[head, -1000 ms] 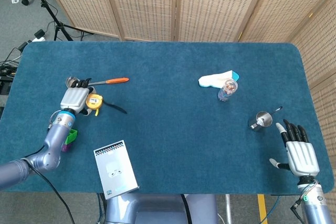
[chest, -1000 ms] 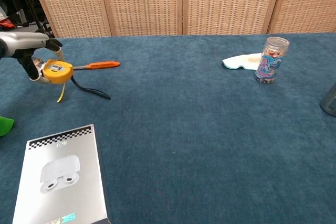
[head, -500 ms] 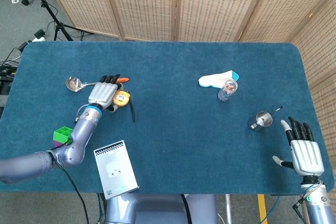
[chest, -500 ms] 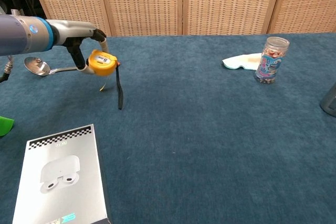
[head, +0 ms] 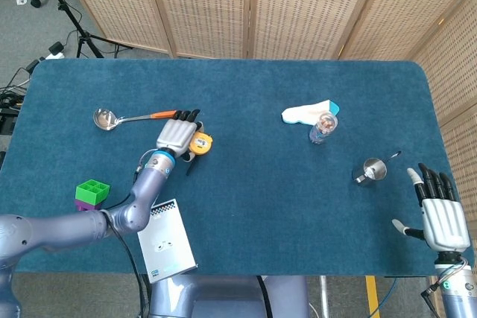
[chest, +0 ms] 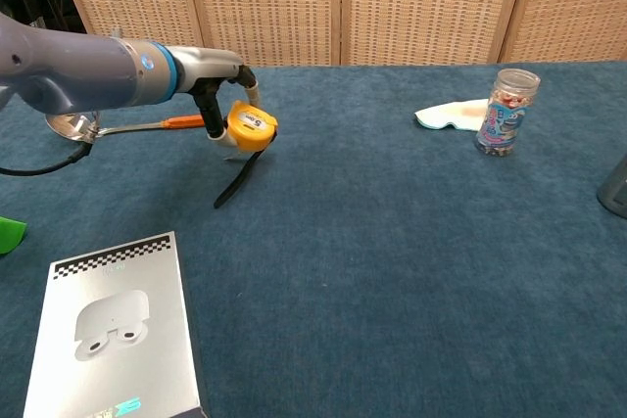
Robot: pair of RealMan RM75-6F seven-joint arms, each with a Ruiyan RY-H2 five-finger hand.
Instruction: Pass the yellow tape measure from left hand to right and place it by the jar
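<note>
Pinching the yellow tape measure [chest: 251, 127], left hand [head: 177, 135] fingers curl; right hand [head: 441, 217] fingers spread, labels unreadable.

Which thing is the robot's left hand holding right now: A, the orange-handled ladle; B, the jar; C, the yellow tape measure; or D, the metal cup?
C: the left hand grips the yellow tape measure above the table, its black strap hanging down, while the ladle, jar and metal cup sit untouched.
</note>
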